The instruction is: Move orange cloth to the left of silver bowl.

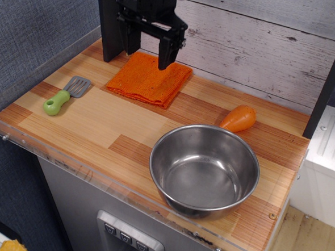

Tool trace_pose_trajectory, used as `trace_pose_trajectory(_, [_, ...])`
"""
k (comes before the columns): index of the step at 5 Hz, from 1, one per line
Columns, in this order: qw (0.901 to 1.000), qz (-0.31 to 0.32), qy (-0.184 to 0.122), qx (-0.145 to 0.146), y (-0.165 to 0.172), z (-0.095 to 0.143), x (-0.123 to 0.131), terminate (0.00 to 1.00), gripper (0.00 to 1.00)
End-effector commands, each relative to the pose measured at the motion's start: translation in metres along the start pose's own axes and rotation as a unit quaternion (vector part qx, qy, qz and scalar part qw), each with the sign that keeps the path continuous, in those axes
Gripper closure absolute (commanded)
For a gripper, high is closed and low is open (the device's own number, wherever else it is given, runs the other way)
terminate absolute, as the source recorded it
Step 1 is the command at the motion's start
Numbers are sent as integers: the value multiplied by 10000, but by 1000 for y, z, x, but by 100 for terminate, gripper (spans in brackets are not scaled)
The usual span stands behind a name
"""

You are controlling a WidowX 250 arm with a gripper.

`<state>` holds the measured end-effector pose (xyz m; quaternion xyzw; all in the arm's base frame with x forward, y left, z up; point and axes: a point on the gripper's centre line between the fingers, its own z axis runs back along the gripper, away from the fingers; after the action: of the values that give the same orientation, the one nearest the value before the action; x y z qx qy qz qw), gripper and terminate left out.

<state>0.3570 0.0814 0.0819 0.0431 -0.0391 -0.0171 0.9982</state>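
The orange cloth (148, 79) lies folded and flat at the back of the wooden counter, left of centre. The silver bowl (204, 170) stands empty at the front right. My black gripper (148, 56) hangs open above the far edge of the cloth, one finger near each back corner. Its fingertips (165, 59) are close to the fabric; I cannot tell whether they touch it. The gripper holds nothing.
A green-handled spatula (65, 96) lies at the left. An orange plastic carrot (239, 118) lies behind the bowl. A black post (110, 19) stands at the back left, a clear rim (96, 181) runs along the counter front, and a plank wall stands behind.
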Motion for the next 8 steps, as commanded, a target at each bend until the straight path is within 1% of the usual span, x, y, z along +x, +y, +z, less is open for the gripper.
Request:
trace_pose_trajectory(1, [9980,627,-75,33,43,-8,13,0,0])
trace_pose_trajectory(2, [9958,911,-36,-100,57,-17,15,0,0])
trace_pose_trajectory(3, [9937,1093,-6,-260,62,-28,15,0,0])
trace_pose_trajectory(4, [9941,1058,60,-247,55,-35,18,0,0])
trace_pose_trajectory(5, [9952,959,29,-190,47,-36,22,0,0])
trace_pose_trajectory(7, [9959,875,-52,-214,40,-34,29,0,0])
trace_pose_trajectory(8, [9964,822,-14,-194,37,-41,28,0,0])
